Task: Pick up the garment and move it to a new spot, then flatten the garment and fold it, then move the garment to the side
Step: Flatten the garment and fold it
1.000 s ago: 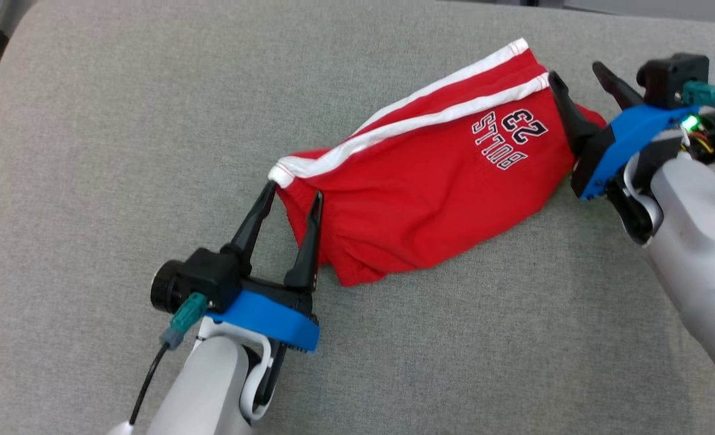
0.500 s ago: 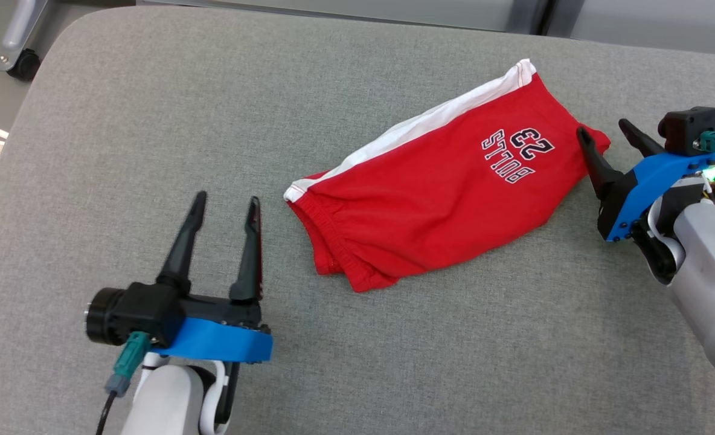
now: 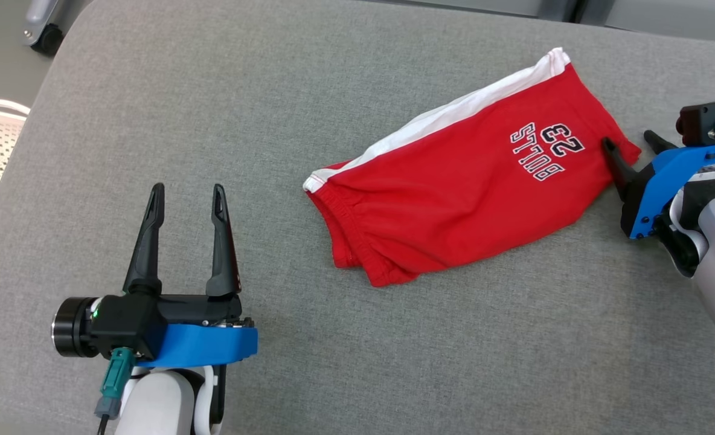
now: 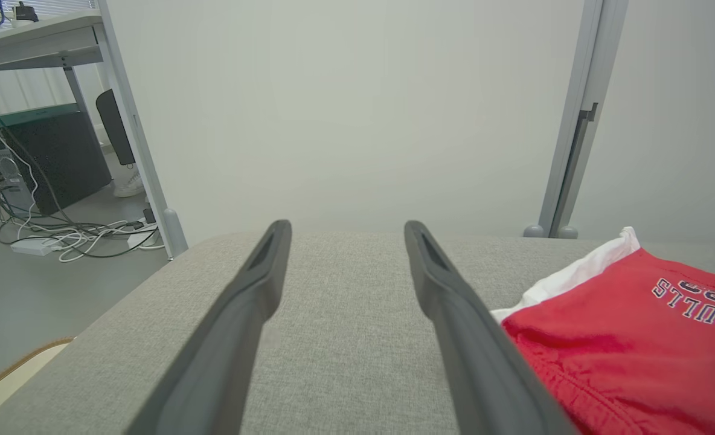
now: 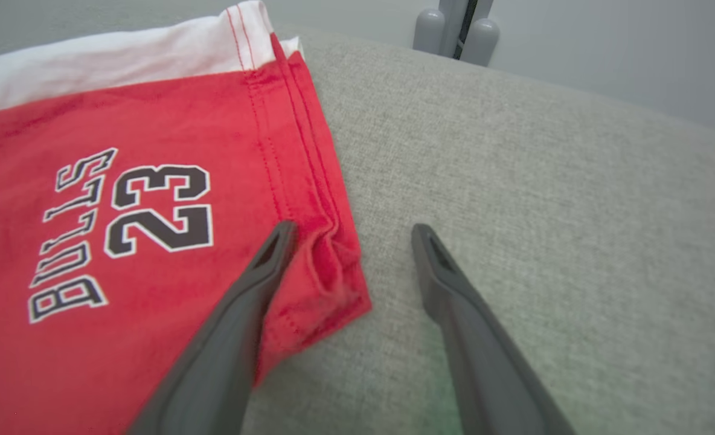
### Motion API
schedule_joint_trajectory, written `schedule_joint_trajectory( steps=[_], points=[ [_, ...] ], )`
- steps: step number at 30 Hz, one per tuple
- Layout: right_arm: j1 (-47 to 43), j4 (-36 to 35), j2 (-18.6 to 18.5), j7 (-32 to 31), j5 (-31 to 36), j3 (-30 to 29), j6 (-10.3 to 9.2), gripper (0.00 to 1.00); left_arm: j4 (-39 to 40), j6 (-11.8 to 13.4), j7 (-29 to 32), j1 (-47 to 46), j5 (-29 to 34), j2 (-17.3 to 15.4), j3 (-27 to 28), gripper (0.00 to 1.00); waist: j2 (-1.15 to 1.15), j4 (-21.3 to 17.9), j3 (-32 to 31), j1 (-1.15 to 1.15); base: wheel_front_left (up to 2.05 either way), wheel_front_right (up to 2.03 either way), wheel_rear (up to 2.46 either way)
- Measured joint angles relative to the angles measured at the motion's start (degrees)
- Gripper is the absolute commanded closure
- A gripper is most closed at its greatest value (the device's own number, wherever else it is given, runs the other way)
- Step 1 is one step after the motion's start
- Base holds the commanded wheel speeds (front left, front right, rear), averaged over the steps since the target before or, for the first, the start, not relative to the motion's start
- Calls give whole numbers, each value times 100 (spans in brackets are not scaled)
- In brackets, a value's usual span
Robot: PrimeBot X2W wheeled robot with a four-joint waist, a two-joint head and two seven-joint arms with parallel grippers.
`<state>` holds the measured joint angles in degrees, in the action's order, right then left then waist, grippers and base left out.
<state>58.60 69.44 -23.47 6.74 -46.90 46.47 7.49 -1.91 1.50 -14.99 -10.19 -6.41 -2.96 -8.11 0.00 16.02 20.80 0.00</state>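
Left claw (image 3: 188,188) pulled back from waistband (image 3: 346,225), now well clear of red shorts (image 3: 454,187), shorts lying flatter

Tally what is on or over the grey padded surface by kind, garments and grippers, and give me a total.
Garments: 1, the red shorts
Grippers: 2, the left gripper and the right gripper, both open
Total: 3

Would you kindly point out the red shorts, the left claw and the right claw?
red shorts (image 3: 454,199), head view, middle of the red fabric.
left claw (image 3: 188,190), head view, midway between its open fingertips.
right claw (image 3: 627,139), head view, midway between its fingertips, at the shorts' corner.
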Motion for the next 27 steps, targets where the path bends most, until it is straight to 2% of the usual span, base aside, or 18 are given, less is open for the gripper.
schedule_joint_trajectory(
  steps=[6, 7, 8, 9, 14, 27],
  points=[
    [41, -25, -12, -358, -124, 138, -1, 0, 23, 104, 0, 9, -57, 2, -24, 0, -1, 63, 60, 0, 0, 0, 0],
    [41, -49, -19, -397, -157, 159, -1, 48, 23, 122, 0, 12, -62, 2, -32, 0, -1, 62, 60, 0, 0, 0, 0],
    [41, -91, -25, -432, -177, 185, -3, 66, 23, 144, 0, 15, -66, 3, -37, 0, -1, 55, 59, 0, 0, 0, 0],
    [36, -137, -25, -450, -208, 208, -4, 100, 22, 152, 0, 20, -67, 3, -40, 0, -1, 41, 57, 0, 0, 0, 0],
    [-77, -326, 24, -457, -360, 311, 0, 100, -21, 152, 0, 64, -31, 2, -37, 0, 0, -72, -29, 0, 0, 0, 0],
    [-835, -988, -27, 509, -907, 432, 0, 100, -121, 65, 0, 269, 148, 5, 135, 0, 0, -737, -458, 0, 0, 0, 0]
  ],
)
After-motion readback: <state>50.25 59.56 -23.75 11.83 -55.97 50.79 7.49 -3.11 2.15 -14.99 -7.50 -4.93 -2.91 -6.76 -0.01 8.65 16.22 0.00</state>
